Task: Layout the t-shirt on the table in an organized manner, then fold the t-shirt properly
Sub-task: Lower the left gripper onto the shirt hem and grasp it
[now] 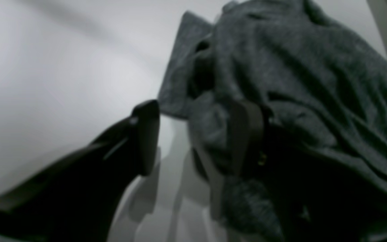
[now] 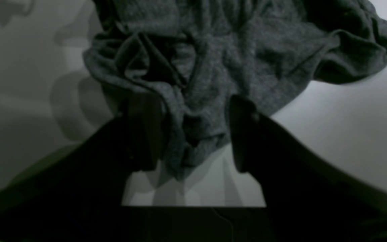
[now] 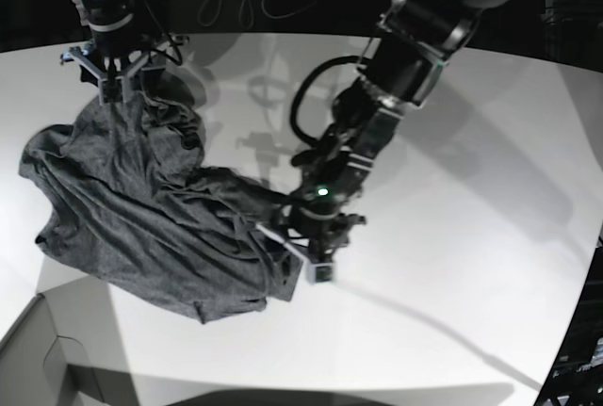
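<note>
1. Left wrist view: the left gripper is standing with its jaws apart. One finger is showing clear over the bare table; the other is hovering above a fold of the t-shirt. No cloth is visibly pinched between them, and the shirt is lying to that one side of the jaws.

2. Right wrist view: the right gripper is also gaping wide, with a bunched edge of the t-shirt lying on the table well below its fingers. Nothing is looking clamped; the bulk of the cloth is lying straight ahead of the jaws.

3. Base view: the t-shirt is sprawling crumpled across the table, its long axis running roughly from the right gripper toward the left gripper. Each arm is sitting at one end of the cloth, so both seem equally placed to take an edge and draw the shirt flat.
</note>
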`<state>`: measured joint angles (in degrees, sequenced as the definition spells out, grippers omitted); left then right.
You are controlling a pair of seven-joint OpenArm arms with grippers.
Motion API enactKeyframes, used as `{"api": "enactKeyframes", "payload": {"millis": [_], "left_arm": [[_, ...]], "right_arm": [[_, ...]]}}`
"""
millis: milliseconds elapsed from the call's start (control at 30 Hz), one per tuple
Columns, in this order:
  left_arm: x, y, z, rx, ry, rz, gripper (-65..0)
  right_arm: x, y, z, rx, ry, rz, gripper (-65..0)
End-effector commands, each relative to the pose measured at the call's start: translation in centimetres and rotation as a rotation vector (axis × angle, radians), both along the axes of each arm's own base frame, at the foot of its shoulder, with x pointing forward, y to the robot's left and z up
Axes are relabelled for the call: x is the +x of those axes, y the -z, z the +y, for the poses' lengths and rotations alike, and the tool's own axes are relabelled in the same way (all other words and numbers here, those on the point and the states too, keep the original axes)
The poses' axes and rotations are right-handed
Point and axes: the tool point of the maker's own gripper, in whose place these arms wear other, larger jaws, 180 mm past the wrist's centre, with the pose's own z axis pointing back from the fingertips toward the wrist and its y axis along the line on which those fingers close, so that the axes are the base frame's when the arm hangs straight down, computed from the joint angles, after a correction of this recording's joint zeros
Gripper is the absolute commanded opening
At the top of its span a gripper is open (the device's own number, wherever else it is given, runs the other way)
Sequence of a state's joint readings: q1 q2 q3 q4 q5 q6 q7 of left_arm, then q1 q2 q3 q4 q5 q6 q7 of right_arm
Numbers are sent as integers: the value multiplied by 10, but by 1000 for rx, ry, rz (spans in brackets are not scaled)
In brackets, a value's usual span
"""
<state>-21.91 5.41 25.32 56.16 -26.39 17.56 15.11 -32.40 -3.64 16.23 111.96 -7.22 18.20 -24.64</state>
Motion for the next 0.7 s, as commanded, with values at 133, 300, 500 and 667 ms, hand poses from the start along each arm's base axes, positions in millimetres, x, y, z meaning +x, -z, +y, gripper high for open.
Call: {"api": "enactKeyframes", "payload": {"millis": [133, 300, 500, 667], "left_arm": [[28, -7, -14, 29, 0, -23, -319], [33, -9, -18, 72, 30, -47, -431], [38, -59, -45, 15, 81, -167, -648], [19, -132, -69, -145, 112, -329, -650]], "right_arm": [[3, -9, -1, -4, 1, -36, -318], [3, -8, -2, -8, -1, -34, -319], [3, -9, -5, -21, -8, -32, -319], [3, -9, -6, -22, -9, -31, -319]]}}
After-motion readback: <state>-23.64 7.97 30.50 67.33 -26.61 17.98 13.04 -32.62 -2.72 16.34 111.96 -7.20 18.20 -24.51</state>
